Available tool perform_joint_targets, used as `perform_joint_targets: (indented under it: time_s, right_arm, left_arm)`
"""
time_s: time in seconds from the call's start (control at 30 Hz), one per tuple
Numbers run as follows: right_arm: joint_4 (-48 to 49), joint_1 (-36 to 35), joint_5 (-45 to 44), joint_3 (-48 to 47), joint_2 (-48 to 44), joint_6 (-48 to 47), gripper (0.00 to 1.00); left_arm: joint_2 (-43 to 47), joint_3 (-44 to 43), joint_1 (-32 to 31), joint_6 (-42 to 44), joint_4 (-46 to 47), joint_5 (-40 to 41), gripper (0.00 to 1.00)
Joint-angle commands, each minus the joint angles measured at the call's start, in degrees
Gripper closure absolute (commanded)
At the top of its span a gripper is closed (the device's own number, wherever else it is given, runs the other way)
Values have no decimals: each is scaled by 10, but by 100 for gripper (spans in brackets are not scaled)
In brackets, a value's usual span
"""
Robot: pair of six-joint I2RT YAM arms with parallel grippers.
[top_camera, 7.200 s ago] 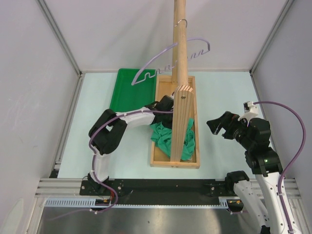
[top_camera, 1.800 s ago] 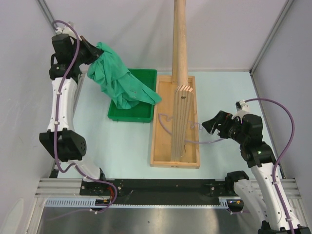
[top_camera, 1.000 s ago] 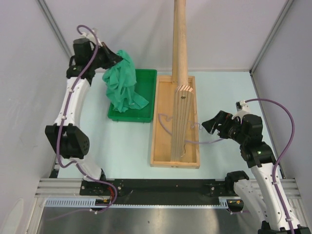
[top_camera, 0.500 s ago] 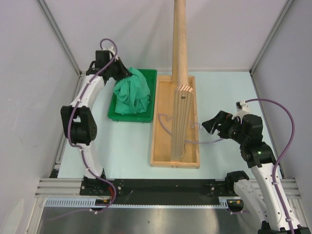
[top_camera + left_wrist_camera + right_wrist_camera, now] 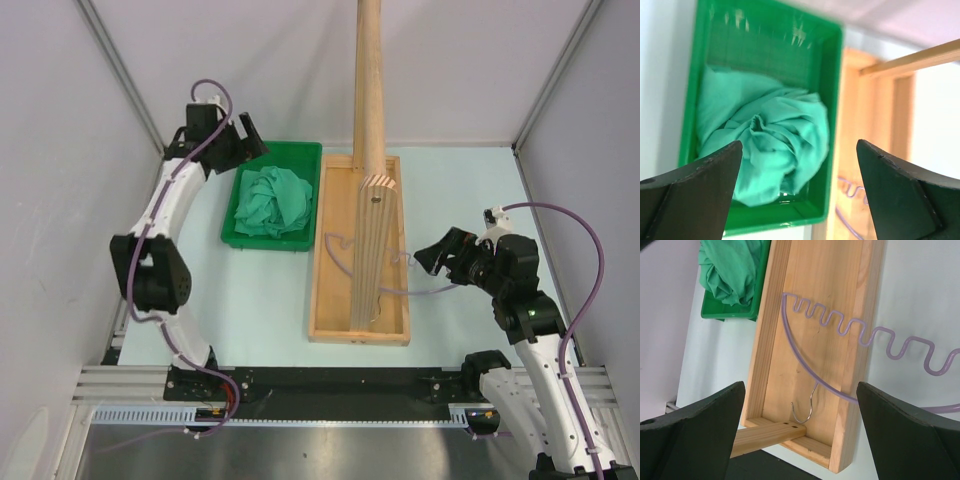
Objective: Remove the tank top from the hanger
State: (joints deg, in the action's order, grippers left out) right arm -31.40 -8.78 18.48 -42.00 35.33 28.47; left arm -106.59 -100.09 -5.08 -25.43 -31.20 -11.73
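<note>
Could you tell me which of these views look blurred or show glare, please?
Left wrist: the green tray is smeared at its far wall, with pale glare streaks, while the tank top looks sharper. Right wrist: the hanger is crisp. Top external: evenly lit and sharp.

The left arm (image 5: 160, 215) is stretching far out from its base, elbow bent outward, and the left end effector (image 5: 243, 148) is hovering well left of the pole (image 5: 368, 90), jaws spread wide and gripping nothing. The right arm (image 5: 525, 310) is sitting folded low, right of the pole, with the right end effector (image 5: 440, 255) pointing toward it, jaws gaping.
</note>
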Motion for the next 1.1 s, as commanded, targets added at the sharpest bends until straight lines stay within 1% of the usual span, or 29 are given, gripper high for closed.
perform_joint_targets:
  time_s: [0.0, 0.03, 0.07, 0.1, 0.13, 0.17, 0.2, 0.23, 0.27, 0.3, 0.33, 0.37, 0.4, 0.43, 0.5, 0.57, 0.63, 0.67, 0.8, 0.83, 0.9, 0.93, 1.0, 1.07]
  right_arm:
    - [22, 2, 9, -3, -3, 2, 0]
    - [21, 2, 9, -3, -5, 2, 0]
    - [20, 3, 7, -3, -6, 2, 0]
    - [18, 3, 6, -5, -8, 2, 0]
    - [16, 1, 4, -5, -11, 2, 0]
    - [14, 2, 2, -7, -12, 0, 1]
    - [13, 3, 2, -8, -13, 0, 0]
    - [13, 3, 2, -9, -15, 1, 0]
    - [10, 3, 2, -10, -16, 0, 0]
    - [9, 3, 2, -10, -17, 1, 0]
    - [10, 3, 3, -9, -18, 1, 0]
    - [6, 3, 4, -8, -19, 1, 0]
    - [5, 2, 5, -9, -20, 0, 0]
    - [-2, 2, 6, -11, -21, -2, 0]
    - [-8, 2, 6, -13, -25, -3, 0]
    - [-18, 3, 5, -20, -30, -7, 0]
    - [-26, 2, 5, -24, -33, -11, 0]
    - [-28, 2, 6, -24, -34, -12, 0]
    - [-29, 2, 14, -12, -28, -11, 0]
    - [-24, 3, 18, -9, -27, -10, 0]
    - [-17, 3, 25, -5, -25, -7, 0]
    - [-18, 3, 27, -5, -25, -6, 0]
    - [-22, 3, 24, -8, -27, -9, 0]
    - [-28, 2, 20, -16, -31, -12, 0]
  left_arm:
    - [132, 35, -14, 1, 15, 32, 2]
    - [148, 43, -21, 6, 17, 30, 3]
    - [160, 68, -40, 14, 21, 11, 5]
    - [174, 85, -51, 19, 38, -6, 10]
    - [202, 106, -63, 19, 53, -33, 13]
    - [217, 164, -90, 15, 72, -83, 15]
    - [232, 196, -106, 10, 116, -107, 20]
    - [254, 226, -123, 5, 140, -129, 23]
    - [263, 255, -155, -4, 161, -145, 26]
    - [270, 307, -174, -8, 197, -166, 31]
    - [274, 328, -191, -10, 214, -177, 33]
    - [277, 363, -223, -8, 240, -203, 34]
    - [276, 379, -239, -3, 248, -204, 38]
    - [277, 392, -269, 8, 252, -204, 41]
    - [273, 426, -292, 19, 262, -204, 47]
    - [272, 455, -304, 8, 262, -204, 54]
    - [276, 478, -308, -10, 279, -208, 57]
    - [280, 500, -310, -33, 292, -211, 56]
    - [276, 528, -329, -77, 306, -177, 43]
    - [272, 532, -336, -82, 309, -165, 42]
    - [255, 532, -342, -80, 309, -147, 43]
    - [248, 531, -346, -67, 326, -135, 43]
    - [227, 525, -350, -52, 329, -115, 45]
    - [212, 512, -355, -15, 329, -102, 45]
